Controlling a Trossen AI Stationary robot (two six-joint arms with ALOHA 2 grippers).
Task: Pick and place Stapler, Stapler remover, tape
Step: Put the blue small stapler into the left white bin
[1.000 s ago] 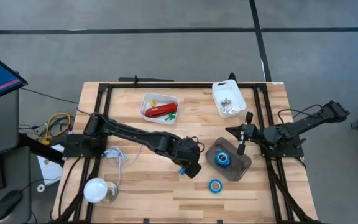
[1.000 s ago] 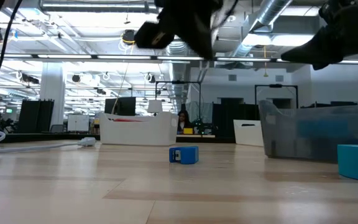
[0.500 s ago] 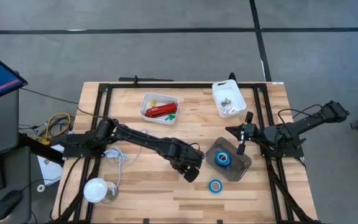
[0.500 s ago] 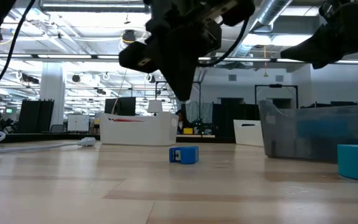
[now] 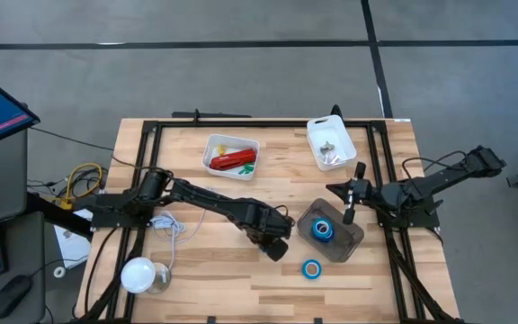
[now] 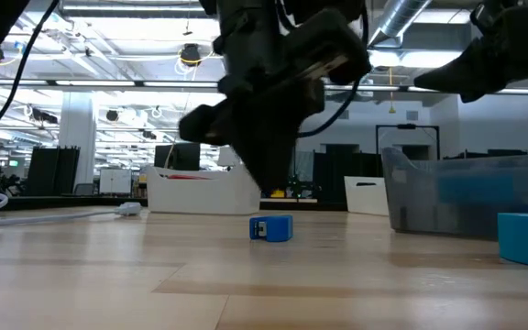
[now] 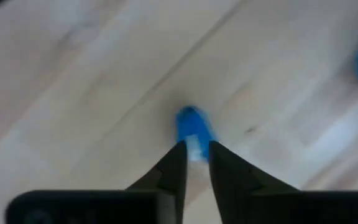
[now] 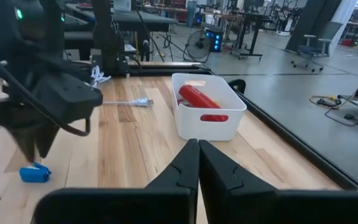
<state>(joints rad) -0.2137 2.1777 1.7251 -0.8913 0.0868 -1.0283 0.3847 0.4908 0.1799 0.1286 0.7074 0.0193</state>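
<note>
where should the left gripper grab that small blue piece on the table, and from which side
Across its narrow body, coming straight down from above. The small blue piece lies flat on the bare wood, apart from the clear bin, so nothing blocks a top approach. In the left wrist view the left gripper already hangs over it, fingers slightly apart and astride its near end. The right gripper waits over the bin.

The table [image 5: 196, 270] is made of pale wooden planks with visible grain and a smooth, faintly shiny finish, framed by matt black metal rails [image 5: 241, 123]. The stapler [image 8: 202, 101] is seen as glossy red plastic, lying in a smooth white plastic bin [image 8: 199, 122]. A translucent grey plastic container [image 6: 470, 192] holds one blue tape [image 5: 323, 230] roll. Both arms are finished in matt black.
</note>
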